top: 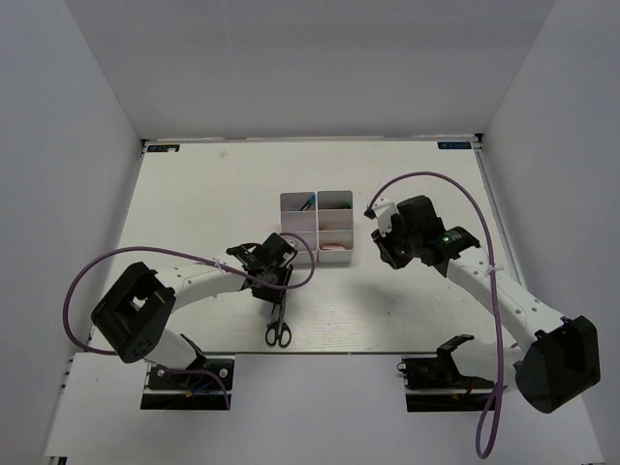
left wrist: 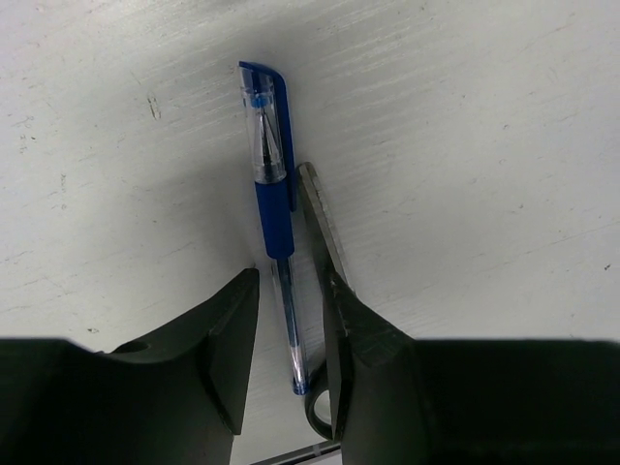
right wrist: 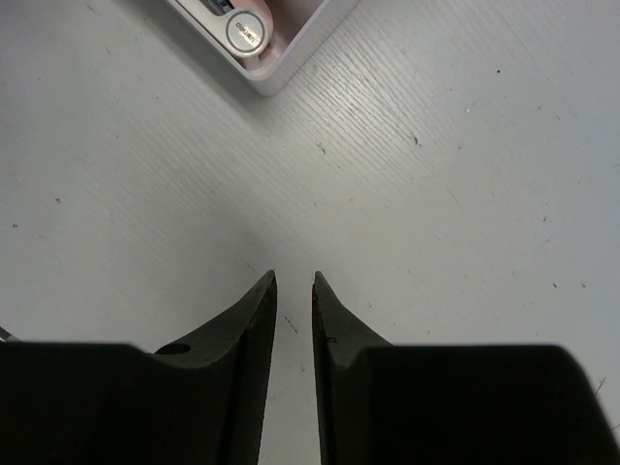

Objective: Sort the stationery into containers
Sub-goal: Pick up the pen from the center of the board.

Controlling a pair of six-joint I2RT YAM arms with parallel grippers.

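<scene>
A thin blue pen [left wrist: 274,208] lies flat on the table. My left gripper [left wrist: 294,278] is open and low over it, one finger on each side of its clear barrel. The black-handled scissors [left wrist: 320,218] lie beside the pen, their blade against my right finger; in the top view they [top: 278,332] lie just near of the left gripper [top: 274,288]. The white containers [top: 317,211] stand mid-table with items inside. My right gripper [top: 381,248] is to their right; its jaws [right wrist: 294,276] stand a narrow gap apart and empty above bare table.
A corner of the containers [right wrist: 291,58] shows at the top of the right wrist view with a round beige item [right wrist: 246,32] inside. A pink piece [top: 334,250] lies in the near bin. White walls enclose the table.
</scene>
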